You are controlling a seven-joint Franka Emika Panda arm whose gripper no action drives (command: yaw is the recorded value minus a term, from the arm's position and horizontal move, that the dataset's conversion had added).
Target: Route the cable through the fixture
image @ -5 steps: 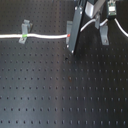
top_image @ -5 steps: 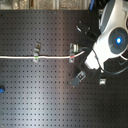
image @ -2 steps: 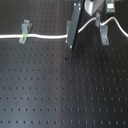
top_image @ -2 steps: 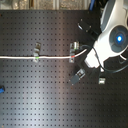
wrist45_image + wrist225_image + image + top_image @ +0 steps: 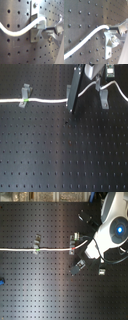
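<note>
First wrist view: fingers [image 5: 47, 29] closed on the cable [image 5: 17, 31] at the fixture [image 5: 36, 23].

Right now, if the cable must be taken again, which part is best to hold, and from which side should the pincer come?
Take the cable on its straight run just to the first exterior view's right of the clip by its green band. There it runs free above the board, so come from straight above, jaws across the cord.
</note>
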